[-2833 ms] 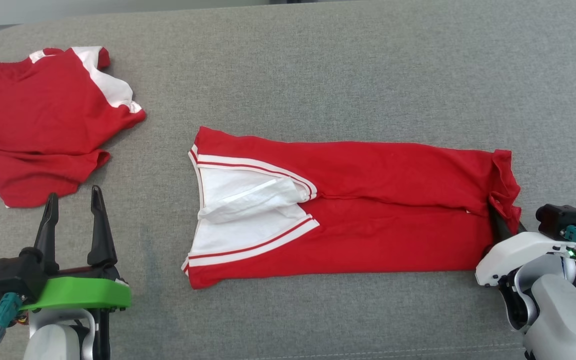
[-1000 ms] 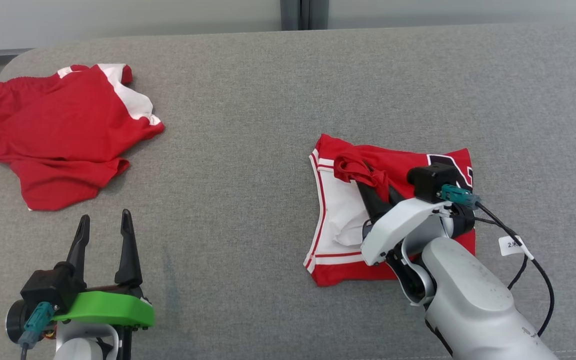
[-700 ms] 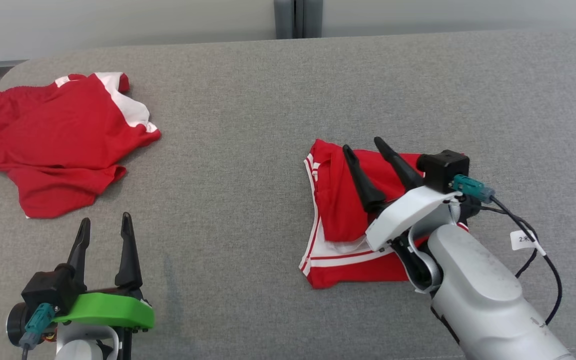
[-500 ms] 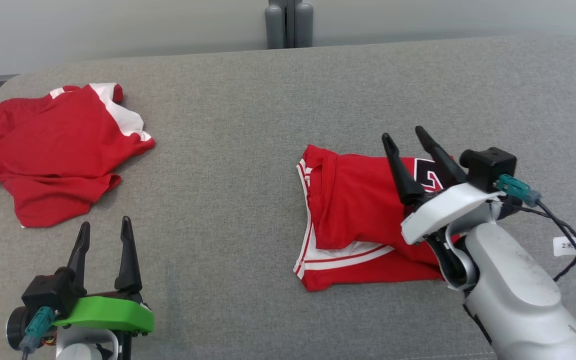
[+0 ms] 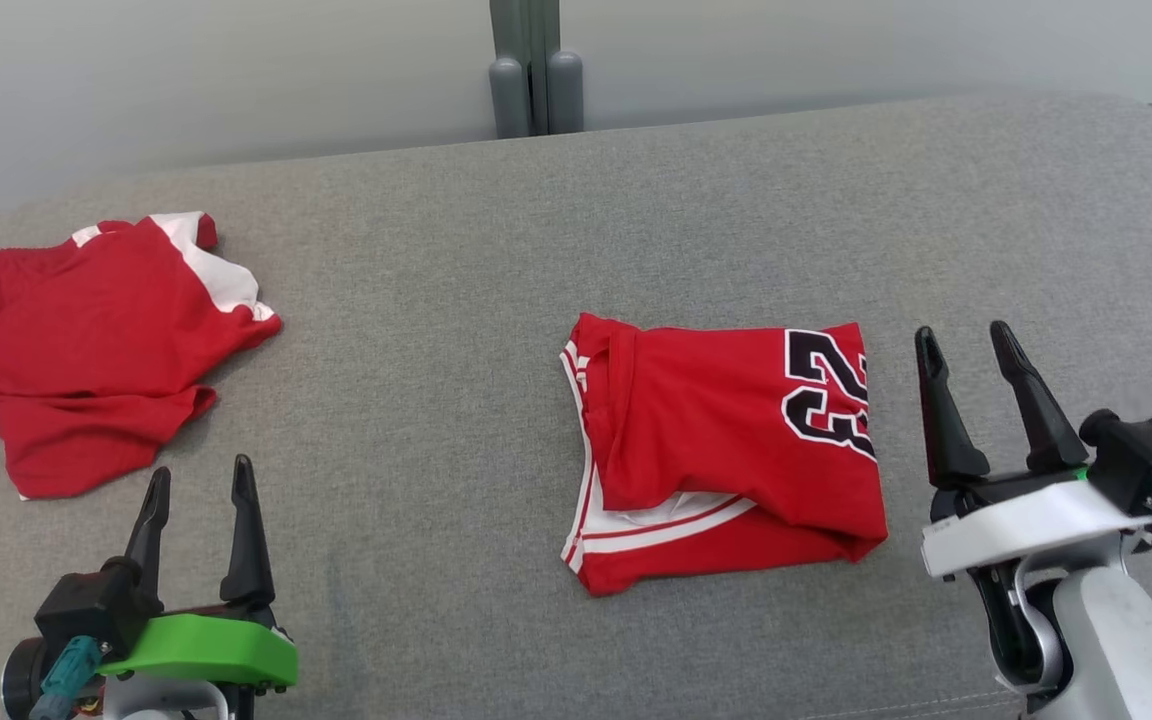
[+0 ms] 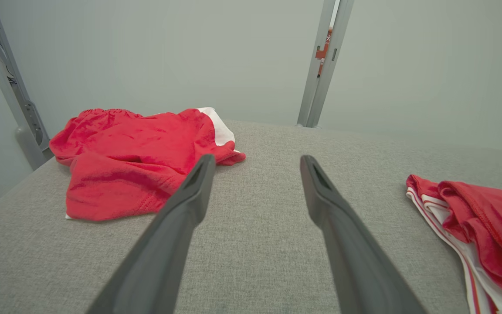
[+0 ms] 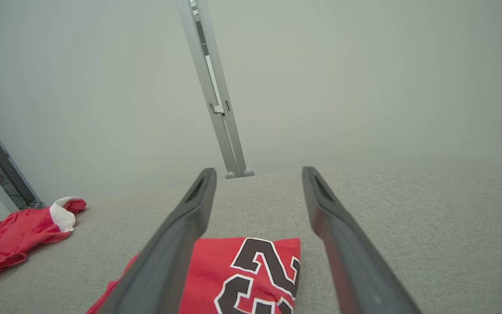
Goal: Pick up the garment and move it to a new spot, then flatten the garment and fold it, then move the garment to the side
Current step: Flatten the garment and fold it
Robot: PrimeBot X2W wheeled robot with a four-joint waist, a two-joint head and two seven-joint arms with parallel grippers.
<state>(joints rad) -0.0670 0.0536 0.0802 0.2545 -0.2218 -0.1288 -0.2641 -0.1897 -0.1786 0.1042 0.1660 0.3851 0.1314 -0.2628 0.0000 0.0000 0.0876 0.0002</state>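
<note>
As laid out on the grey upholstered surface (image 5: 416, 300), left to right: red shorts (image 5: 86, 330) with a white panel, upper left of the frame, crumpled and lying loose; left gripper (image 5: 199, 468), lower left, jaws apart with nothing between them, near the shorts but not touching; grey metal post (image 5: 533, 60), top centre, behind the surface; folded red jersey (image 5: 726, 440), right of centre, number 23 uppermost, white-trimmed edge facing left, resting flat; right gripper (image 5: 963, 332), lower right, jaws apart and empty, just beside the jersey's right edge, clear of it.
</note>
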